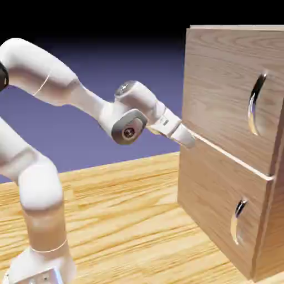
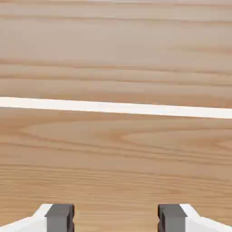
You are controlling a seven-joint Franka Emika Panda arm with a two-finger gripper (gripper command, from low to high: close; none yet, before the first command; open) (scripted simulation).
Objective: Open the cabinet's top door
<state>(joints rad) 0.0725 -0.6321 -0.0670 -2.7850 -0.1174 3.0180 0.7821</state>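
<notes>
Exterior view shows the cabinet (image 1: 222, 155) standing at the right on a light wood-grain table (image 1: 127, 222), its two front panels shut flush so nothing inside can be seen. The top door (image 1: 222, 89) fills the upper part, with a curved silver handle (image 1: 255, 105) near its right side; the shorter lower panel (image 1: 216, 205) carries a smaller handle (image 1: 238, 222). A pale seam (image 2: 113, 108) divides the two panels. The white arm (image 1: 50, 83) reaches from the lower left, and the gripper (image 1: 188, 138) sits right at the cabinet's front near that seam, well apart from the top handle. Hand view is filled by wood grain, with the grey fingertips (image 2: 59, 216) spread apart and nothing between them. Behind everything is a plain blue-violet backdrop (image 1: 122, 55)
</notes>
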